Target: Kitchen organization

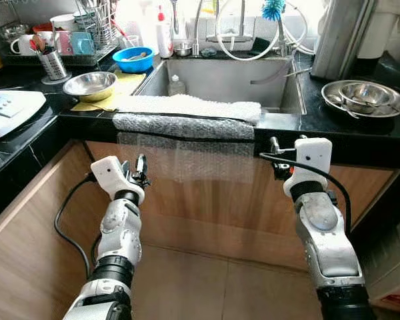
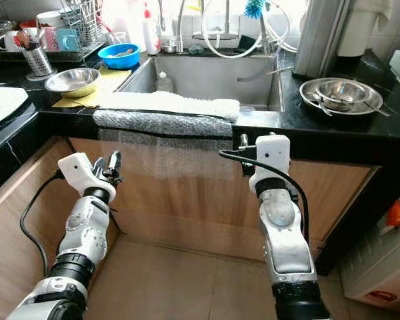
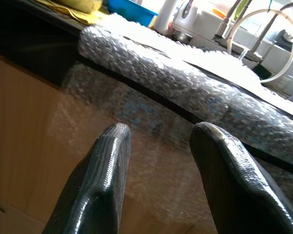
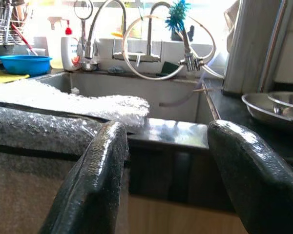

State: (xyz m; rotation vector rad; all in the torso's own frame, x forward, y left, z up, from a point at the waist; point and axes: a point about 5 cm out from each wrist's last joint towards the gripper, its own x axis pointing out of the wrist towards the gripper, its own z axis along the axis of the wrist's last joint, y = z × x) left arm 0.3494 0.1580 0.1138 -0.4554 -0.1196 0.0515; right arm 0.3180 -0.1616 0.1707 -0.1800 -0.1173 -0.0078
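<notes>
Below the counter edge, both grippers, left gripper [image 1: 141, 168] & right gripper [image 1: 275, 155], hang w/ fingers apart, empty; bubble wrap [image 1: 187, 125] drapes over sink [image 1: 220, 80] front, so lift evenly, both ends, w/o tearing.

counter [image 1: 360, 137]: glossy black stone | sink [image 1: 220, 80]: dull metal | bubble wrap [image 1: 187, 123]: clear bumpy plastic | cabinet [image 1: 187, 207]: matt wood
</notes>
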